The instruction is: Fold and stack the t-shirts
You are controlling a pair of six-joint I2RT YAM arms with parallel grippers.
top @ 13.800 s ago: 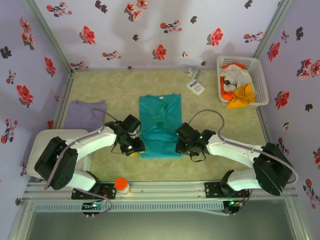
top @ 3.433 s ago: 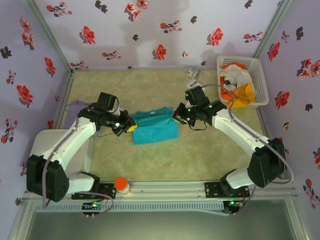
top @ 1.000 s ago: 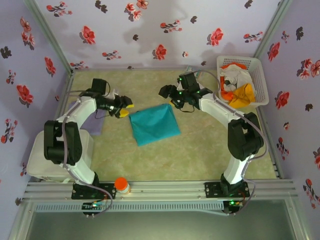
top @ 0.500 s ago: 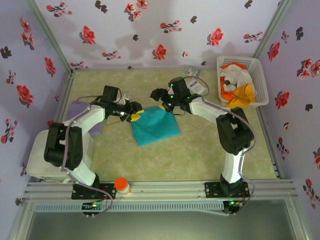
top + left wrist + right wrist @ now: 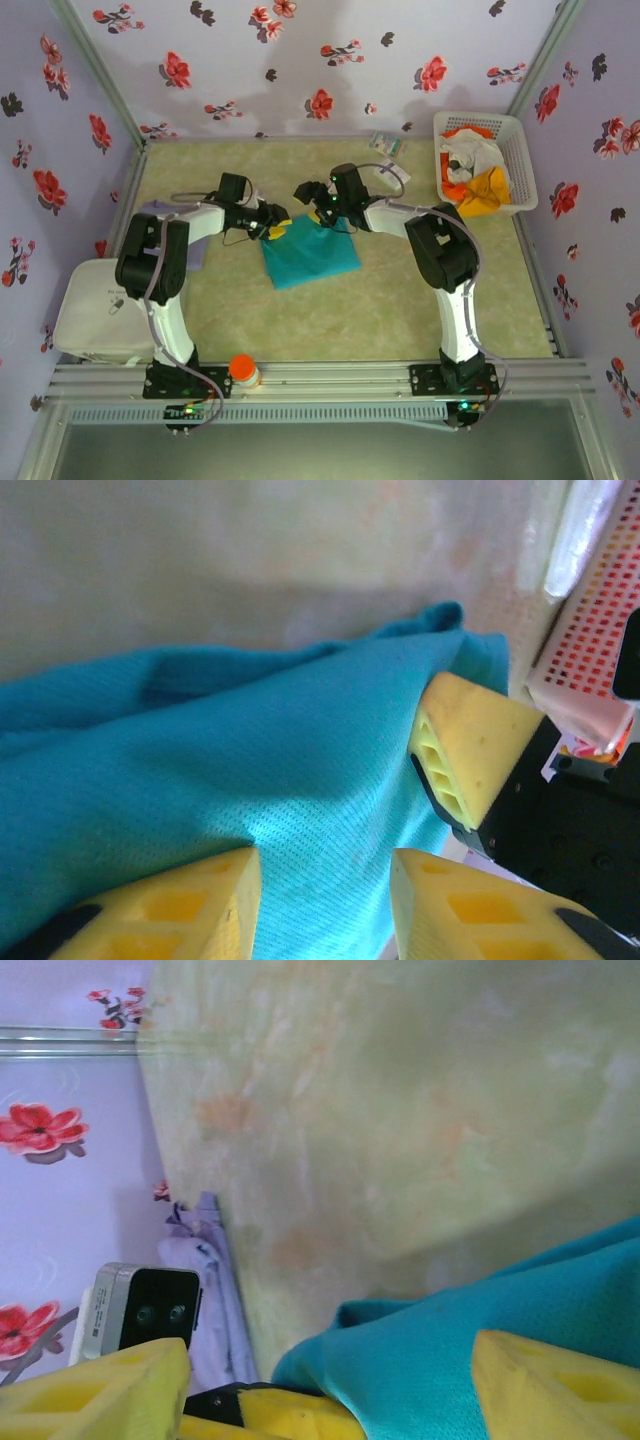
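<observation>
The teal t-shirt [image 5: 310,255] lies folded mid-tabletop [image 5: 400,300] — a soft mesh-knit rectangle, long axis left-to-right, right end tilted away. Left tool [image 5: 322,905] and right tool [image 5: 330,1400] straddle its far edge, jaws parted — cloth unpinched.

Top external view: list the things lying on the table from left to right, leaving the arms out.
pale purple shirt → teal shirt → small white packets → white basket holding orange and white garments
</observation>
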